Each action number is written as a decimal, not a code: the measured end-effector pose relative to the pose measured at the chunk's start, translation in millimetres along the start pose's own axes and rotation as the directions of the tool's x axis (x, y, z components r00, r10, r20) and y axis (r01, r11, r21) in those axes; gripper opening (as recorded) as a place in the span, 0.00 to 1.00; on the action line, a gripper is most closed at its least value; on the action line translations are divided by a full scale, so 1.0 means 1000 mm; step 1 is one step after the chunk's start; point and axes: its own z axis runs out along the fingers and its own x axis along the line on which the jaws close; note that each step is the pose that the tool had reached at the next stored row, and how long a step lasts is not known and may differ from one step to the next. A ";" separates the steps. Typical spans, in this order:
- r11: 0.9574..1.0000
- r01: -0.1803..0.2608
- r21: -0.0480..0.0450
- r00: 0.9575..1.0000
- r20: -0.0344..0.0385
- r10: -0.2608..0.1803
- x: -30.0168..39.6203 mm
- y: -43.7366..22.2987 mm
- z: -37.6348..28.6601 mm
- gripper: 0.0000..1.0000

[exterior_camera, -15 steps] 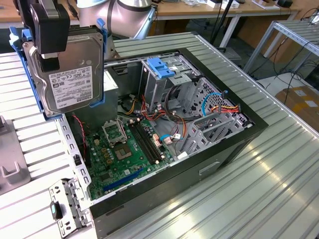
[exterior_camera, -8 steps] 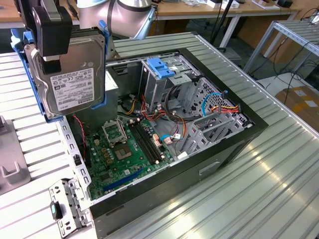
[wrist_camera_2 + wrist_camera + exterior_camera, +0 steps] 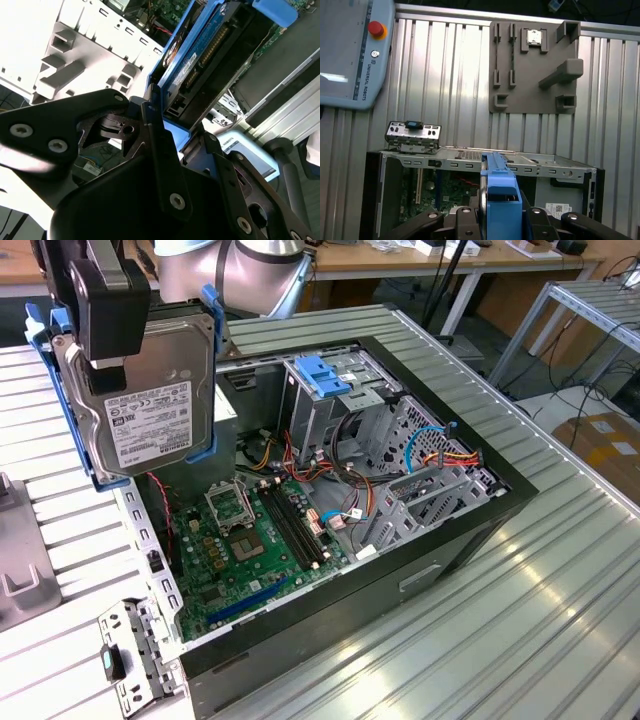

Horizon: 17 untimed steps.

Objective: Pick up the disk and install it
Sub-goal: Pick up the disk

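The disk (image 3: pixel 150 405), a grey-metal hard drive in a light-blue carrier, hangs upright above the open computer case's (image 3: pixel 470 530) corner at the exterior view's left. My gripper (image 3: pixel 108 340) is shut on the disk's upper end, one black finger lying across the drive's face. In the second wrist view the disk (image 3: pixel 210 55) shows edge-on, clamped by my gripper (image 3: pixel 187 145). In the first wrist view the blue carrier (image 3: pixel 501 195) stands between the black fingers (image 3: pixel 465 220), over the case's wall (image 3: pixel 470 159). The metal drive cage (image 3: pixel 385 435) with a bright-blue latch (image 3: pixel 325 375) lies inside the case.
The motherboard (image 3: pixel 260 540) and loose coloured cables (image 3: pixel 440 455) fill the case floor. A hinged metal bracket (image 3: pixel 135 650) stands open at the case's near corner. A grey fixture plate (image 3: pixel 535 65) and a teach pendant (image 3: pixel 350 50) rest on the ribbed table. The robot base (image 3: pixel 230 270) stands behind.
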 end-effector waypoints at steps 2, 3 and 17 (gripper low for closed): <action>1.000 0.000 0.000 1.000 0.000 0.000 0.0014 -0.0001 0.0000 0.37; 1.000 0.000 0.000 1.000 0.000 0.000 0.0020 -0.0001 0.0000 0.37; 1.000 0.000 0.000 1.000 0.000 0.000 0.0122 -0.0006 0.0000 0.37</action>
